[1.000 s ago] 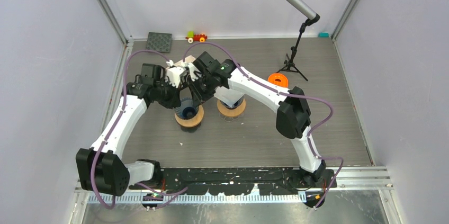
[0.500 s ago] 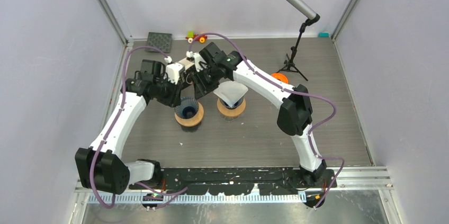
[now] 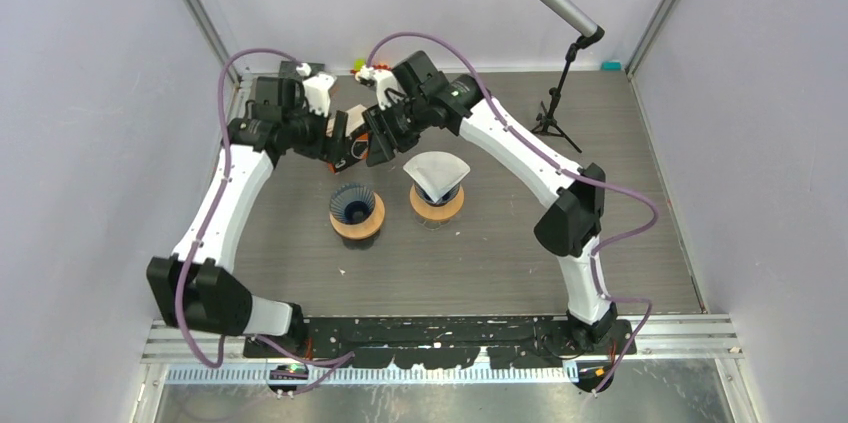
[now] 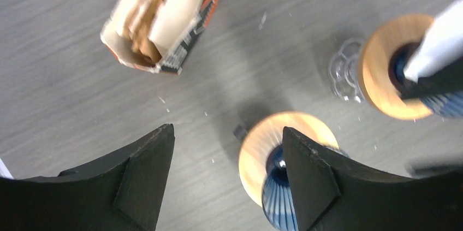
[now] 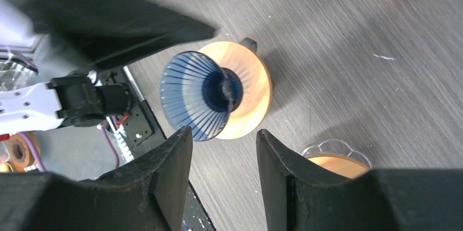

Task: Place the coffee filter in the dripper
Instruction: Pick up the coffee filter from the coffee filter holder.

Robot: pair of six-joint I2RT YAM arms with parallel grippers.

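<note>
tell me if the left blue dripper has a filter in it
Empty: the blue dripper shows bare ribs inside. The white filter sits in the other dripper.

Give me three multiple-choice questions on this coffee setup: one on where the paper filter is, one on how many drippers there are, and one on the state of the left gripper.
1. Where does the white filter sit?
A. in the right-hand dripper
B. in the left-hand dripper
C. inside the orange box

2. How many drippers are in view?
A. one
B. two
C. three

3. How is the left gripper?
A. shut on a filter
B. shut and empty
C. open and empty

Answers:
1 A: the white cone fills the right-hand dripper, while the left-hand dripper is empty.
2 B: the top view shows just these two, side by side.
3 C: its wrist view shows the fingers wide apart with nothing gripped between them.
</note>
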